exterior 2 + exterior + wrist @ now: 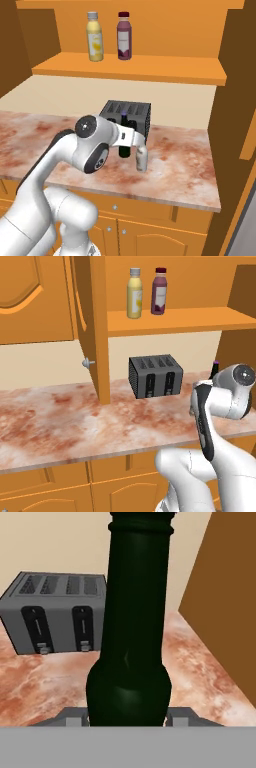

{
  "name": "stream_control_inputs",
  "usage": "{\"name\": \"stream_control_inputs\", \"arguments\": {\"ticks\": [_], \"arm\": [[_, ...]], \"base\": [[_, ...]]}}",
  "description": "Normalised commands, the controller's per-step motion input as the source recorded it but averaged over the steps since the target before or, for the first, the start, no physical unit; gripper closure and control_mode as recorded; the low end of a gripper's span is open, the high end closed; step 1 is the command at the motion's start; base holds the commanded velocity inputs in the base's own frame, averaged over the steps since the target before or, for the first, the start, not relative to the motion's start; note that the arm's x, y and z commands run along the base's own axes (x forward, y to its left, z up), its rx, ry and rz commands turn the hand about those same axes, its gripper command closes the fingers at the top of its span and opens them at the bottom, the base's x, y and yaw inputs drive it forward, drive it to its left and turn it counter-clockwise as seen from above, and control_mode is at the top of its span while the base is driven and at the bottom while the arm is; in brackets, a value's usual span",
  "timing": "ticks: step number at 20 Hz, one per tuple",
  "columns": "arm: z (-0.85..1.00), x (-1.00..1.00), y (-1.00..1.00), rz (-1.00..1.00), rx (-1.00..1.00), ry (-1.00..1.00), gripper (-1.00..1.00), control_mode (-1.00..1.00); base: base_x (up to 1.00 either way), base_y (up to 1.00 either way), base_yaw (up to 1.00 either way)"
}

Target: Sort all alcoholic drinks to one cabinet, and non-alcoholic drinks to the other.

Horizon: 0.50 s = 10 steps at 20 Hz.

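Dark green-black bottle (130, 637) stands upright, low between the open pincer's fingers, on the table (185, 165) at the toaster's (131, 114) four o'clock. Swinging it could clip the toaster or cabinet wall (225, 597).

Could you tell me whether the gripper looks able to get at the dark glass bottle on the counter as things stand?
Probably yes: the dark bottle stands upright right in front of the gripper, looming between its fingers in the hand view, with nothing in between. The toaster sits behind it.

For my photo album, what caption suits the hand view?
Close-up of a dark green bottle between the gripper fingers, grey toaster behind on the marbled counter.
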Motion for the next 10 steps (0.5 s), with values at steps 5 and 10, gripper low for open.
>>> {"name": "stream_control_inputs", "arguments": {"ticks": [5,10], "arm": [[0.54,-0.38,0.02,-0.01,0.0,0.0,1.0,-1.0],[0.59,-0.55,0.25,-0.05,-0.04,0.04,1.0,-1.0]], "base": [[0.0,0.0,0.0],[0.0,0.0,0.0]]}}
